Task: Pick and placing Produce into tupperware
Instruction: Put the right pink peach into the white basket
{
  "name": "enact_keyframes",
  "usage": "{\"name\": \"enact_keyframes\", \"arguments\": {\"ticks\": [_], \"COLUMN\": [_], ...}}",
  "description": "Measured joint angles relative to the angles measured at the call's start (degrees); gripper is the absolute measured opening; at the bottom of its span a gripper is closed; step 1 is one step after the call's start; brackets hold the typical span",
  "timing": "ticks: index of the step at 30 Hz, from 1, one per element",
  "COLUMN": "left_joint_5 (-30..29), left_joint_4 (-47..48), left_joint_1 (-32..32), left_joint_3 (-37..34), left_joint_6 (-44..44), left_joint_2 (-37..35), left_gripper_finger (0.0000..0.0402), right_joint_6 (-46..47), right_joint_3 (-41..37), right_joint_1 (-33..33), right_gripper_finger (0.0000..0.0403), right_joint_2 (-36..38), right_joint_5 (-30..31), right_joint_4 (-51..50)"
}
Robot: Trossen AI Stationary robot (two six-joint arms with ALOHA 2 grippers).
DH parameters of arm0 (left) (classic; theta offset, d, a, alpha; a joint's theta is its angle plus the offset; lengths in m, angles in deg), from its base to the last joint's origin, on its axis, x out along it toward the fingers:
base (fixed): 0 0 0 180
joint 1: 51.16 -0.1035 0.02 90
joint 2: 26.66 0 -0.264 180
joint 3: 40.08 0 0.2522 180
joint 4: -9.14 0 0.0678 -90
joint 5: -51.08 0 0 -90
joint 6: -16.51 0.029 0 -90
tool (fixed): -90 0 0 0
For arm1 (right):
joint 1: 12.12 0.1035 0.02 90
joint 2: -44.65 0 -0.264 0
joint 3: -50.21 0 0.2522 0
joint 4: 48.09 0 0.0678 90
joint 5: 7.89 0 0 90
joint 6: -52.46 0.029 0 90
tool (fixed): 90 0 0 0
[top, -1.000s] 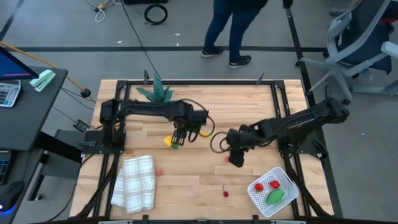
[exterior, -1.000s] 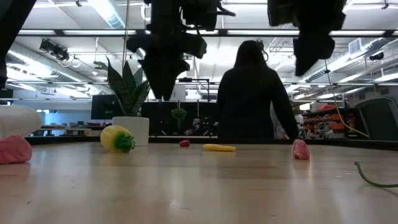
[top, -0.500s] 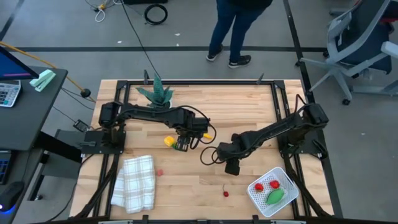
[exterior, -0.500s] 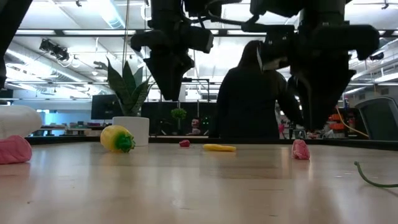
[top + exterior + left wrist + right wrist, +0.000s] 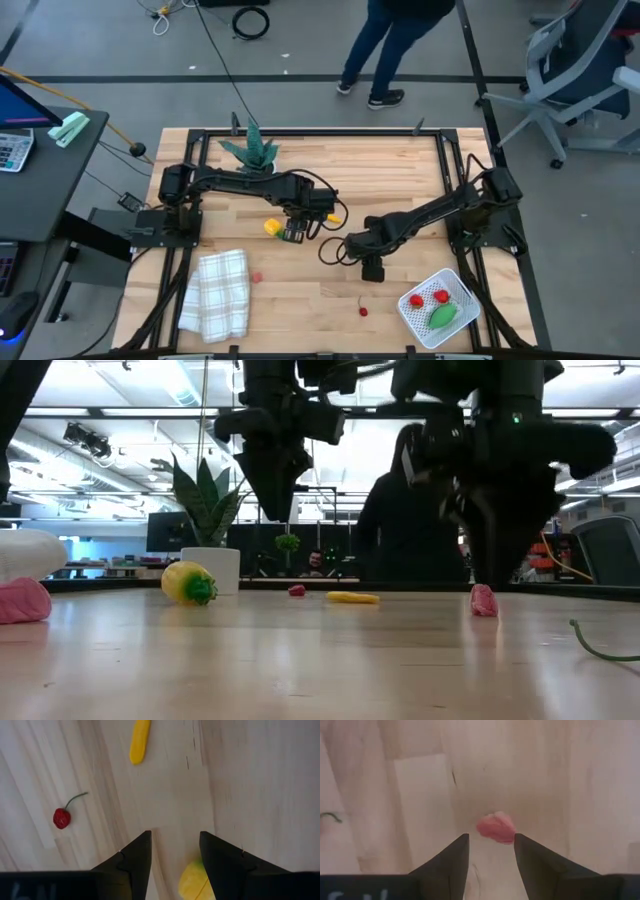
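My right gripper [image 5: 372,266] [image 5: 491,837] hangs open, pointing down, just above a small pink-red produce piece [image 5: 496,828] [image 5: 483,600] that lies on the table and shows between its fingertips. My left gripper [image 5: 293,232] [image 5: 175,837] is open too and stands well above the table [image 5: 270,485], beside a yellow produce piece with a green stem [image 5: 271,227] [image 5: 188,583] [image 5: 195,880]. A slim yellow piece [image 5: 139,747] [image 5: 352,598] lies farther right. The white tupperware [image 5: 452,283] sits at the table's near right corner and holds two red pieces and a green one [image 5: 441,317].
A white checked cloth [image 5: 215,292] lies near the left near corner, with a red piece [image 5: 256,277] beside it. A stemmed red cherry [image 5: 362,310] lies near the near edge. A potted plant [image 5: 253,148] stands at the far edge. A person [image 5: 385,50] walks beyond the table.
My right gripper has moved toward the table's near edge and a little left, and has come down over the pink-red piece. My left gripper has shifted slightly toward the near edge. The person beyond the table has stepped to the right.
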Motion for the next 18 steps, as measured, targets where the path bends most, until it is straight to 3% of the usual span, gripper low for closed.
{"name": "enact_keyframes", "arguments": {"ticks": [18], "left_joint_5": [-0.17], "left_joint_4": [-0.46], "left_joint_1": [-0.04], "left_joint_3": [0.00], "left_joint_6": [-0.29], "left_joint_2": [0.00], "left_gripper_finger": [0.0172], "right_joint_6": [-2.65], "right_joint_3": [-0.05], "right_joint_1": [-2.14], "right_gripper_finger": [0.0165], "right_joint_2": [-2.83], "right_joint_5": [-1.20], "right_joint_4": [4.26]}}
